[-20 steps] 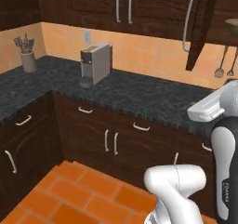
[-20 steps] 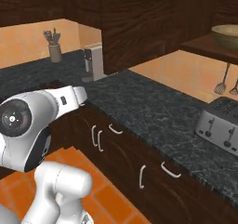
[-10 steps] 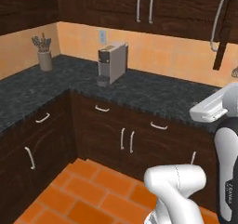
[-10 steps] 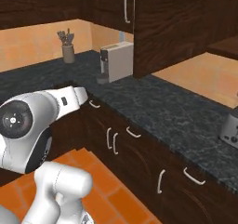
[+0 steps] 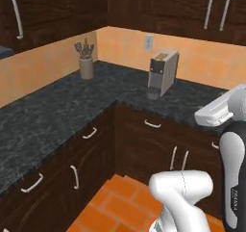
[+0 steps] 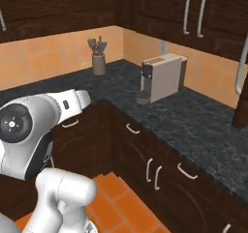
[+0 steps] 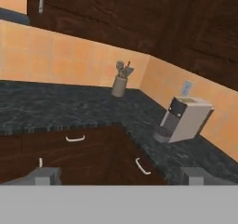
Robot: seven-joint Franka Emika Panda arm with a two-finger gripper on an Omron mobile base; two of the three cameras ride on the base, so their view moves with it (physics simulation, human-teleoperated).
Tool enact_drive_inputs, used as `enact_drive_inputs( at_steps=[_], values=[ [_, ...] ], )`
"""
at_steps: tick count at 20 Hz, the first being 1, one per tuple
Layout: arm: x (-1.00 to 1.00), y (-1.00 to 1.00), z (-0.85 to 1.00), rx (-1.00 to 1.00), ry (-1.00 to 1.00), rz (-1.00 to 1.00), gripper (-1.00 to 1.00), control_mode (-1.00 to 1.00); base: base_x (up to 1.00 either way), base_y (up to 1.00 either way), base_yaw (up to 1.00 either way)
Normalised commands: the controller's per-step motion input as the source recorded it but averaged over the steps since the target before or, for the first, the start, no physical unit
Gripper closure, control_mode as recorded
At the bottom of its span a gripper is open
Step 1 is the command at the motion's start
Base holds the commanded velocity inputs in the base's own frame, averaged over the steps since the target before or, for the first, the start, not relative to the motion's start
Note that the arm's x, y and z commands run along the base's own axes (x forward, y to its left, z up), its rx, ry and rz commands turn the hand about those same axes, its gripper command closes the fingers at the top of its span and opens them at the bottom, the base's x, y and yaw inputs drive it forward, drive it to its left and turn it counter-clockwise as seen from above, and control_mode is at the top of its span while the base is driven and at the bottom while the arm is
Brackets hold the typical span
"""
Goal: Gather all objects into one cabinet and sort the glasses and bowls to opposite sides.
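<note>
Both base cameras sit behind the arm, looking forward and down at the corner of the dark bench (image 5: 72, 106), one from the left, one from the right. They share the coffee machine (image 5: 162, 72) and utensil holder (image 5: 86, 62). The hand camera faces that same corner from closer in.

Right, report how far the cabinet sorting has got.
Nothing looks done here: no glasses or bowls are in sight. The gripper is open and empty, facing the corner counter, where a coffee machine and a utensil holder stand. The wall cabinets here are shut except one on the right. Gathering and sorting all remain.
</note>
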Motion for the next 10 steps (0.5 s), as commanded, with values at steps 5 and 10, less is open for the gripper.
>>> enact_drive_inputs(
  at_steps=[5,10],
  values=[
    [0.00,0.00,0.00,0.00,0.00,0.00,-1.00,1.00,0.61,0.97,0.17],
    [0.00,0.00,0.00,0.00,0.00,0.00,-1.00,1.00,0.46,0.92,0.20]
  ],
)
